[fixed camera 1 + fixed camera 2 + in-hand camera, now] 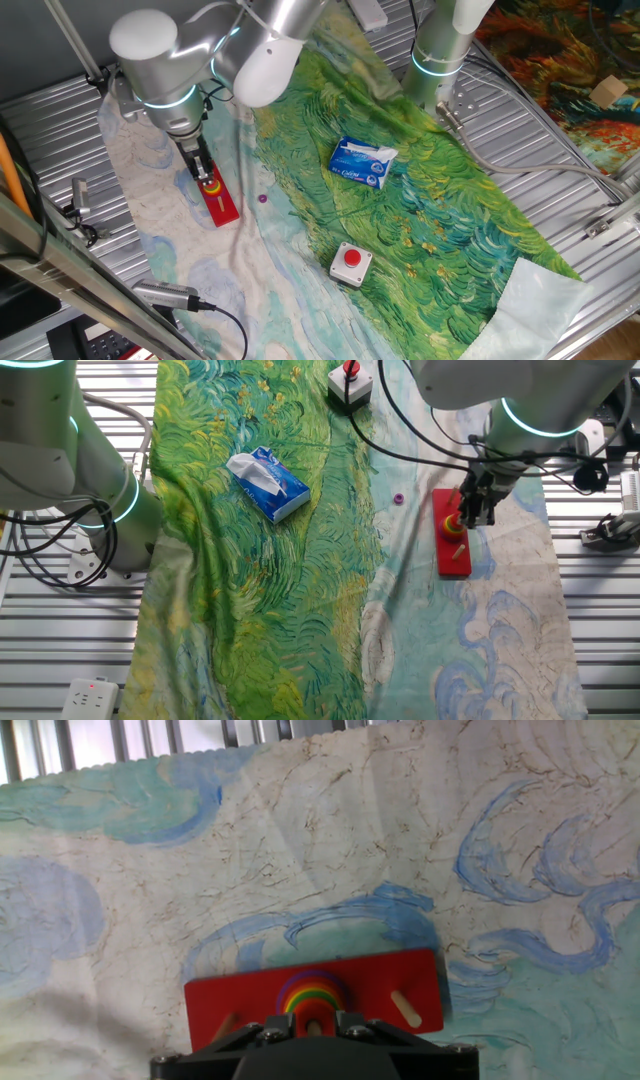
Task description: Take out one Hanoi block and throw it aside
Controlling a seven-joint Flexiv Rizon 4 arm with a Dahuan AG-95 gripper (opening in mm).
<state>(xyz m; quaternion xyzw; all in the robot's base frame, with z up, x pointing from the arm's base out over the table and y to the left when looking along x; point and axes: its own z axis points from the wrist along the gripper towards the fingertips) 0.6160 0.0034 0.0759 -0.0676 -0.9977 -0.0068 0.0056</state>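
Note:
The red base board (215,1005) lies on the pale part of the cloth, with a rainbow stack of discs on its middle peg. The Hanoi block (316,1011), a tiny red disc, tops that stack round the wooden peg. My gripper (315,1022) is low over the stack, with its black fingers nearly closed. The fixed views show the gripper (207,183) (462,520) upright over the board (224,208) (453,555). The fingers hide only part of the stack there.
A tiny purple piece (263,198) (399,499) lies on the cloth beside the board. A blue tissue pack (362,162) (268,483) and a red button on a white box (351,262) (350,380) lie further off. A second arm's base (440,50) stands at the cloth's edge.

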